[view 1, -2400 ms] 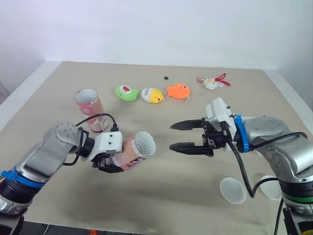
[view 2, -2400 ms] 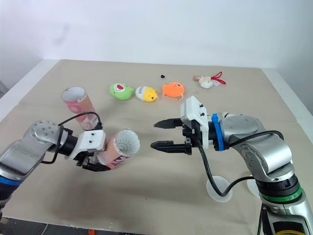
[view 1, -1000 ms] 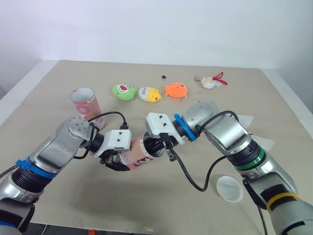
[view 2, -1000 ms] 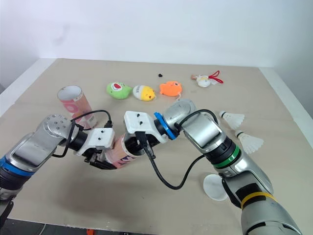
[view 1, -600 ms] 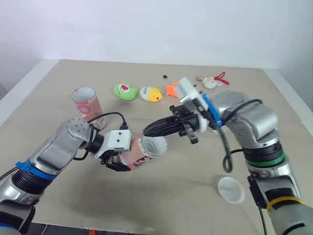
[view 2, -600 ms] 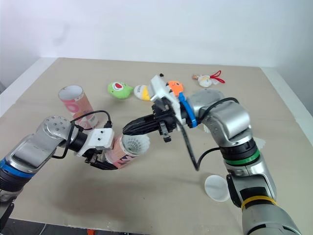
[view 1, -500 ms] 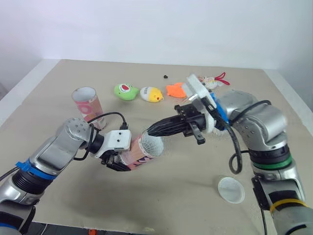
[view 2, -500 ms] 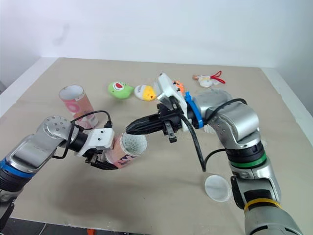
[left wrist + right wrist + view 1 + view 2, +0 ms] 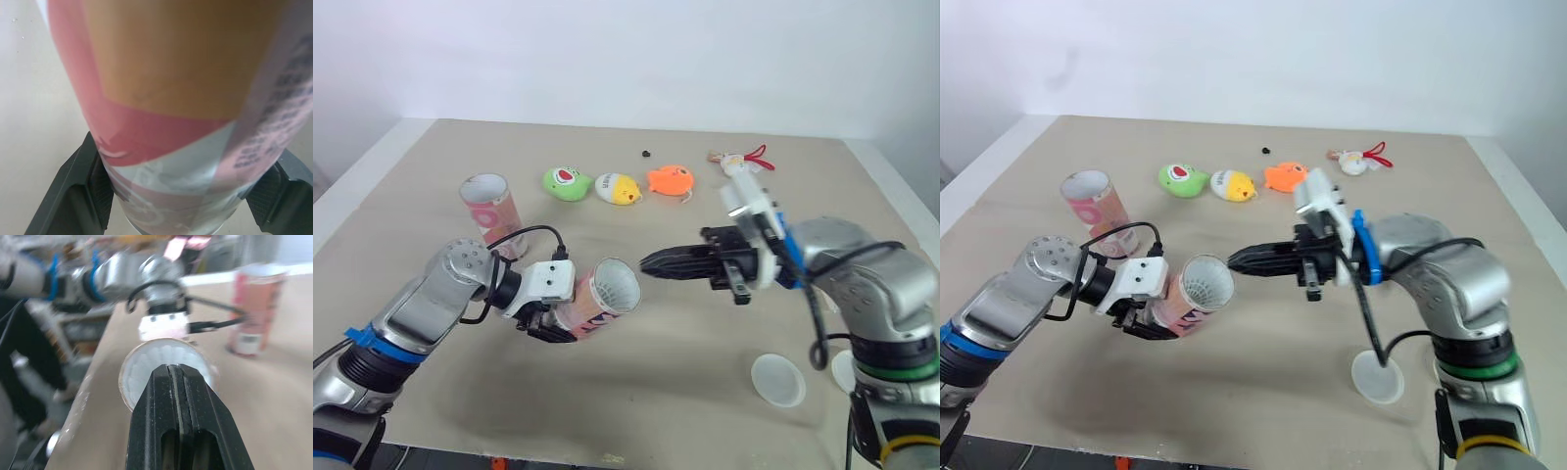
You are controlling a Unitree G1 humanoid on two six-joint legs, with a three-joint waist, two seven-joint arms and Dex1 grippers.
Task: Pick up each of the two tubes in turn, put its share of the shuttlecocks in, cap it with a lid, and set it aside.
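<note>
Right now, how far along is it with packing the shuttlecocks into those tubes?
Done: white shuttlecock feathers show inside the tilted tube. In hand: the left gripper holds that tube; the right gripper, shut and empty, points at its mouth. Left: that tube has no lid, both lids lie on the table, and the second tube stands open.

Green toy (image 9: 566, 183), yellow toy (image 9: 618, 189) & orange toy (image 9: 670, 180) in row
</note>
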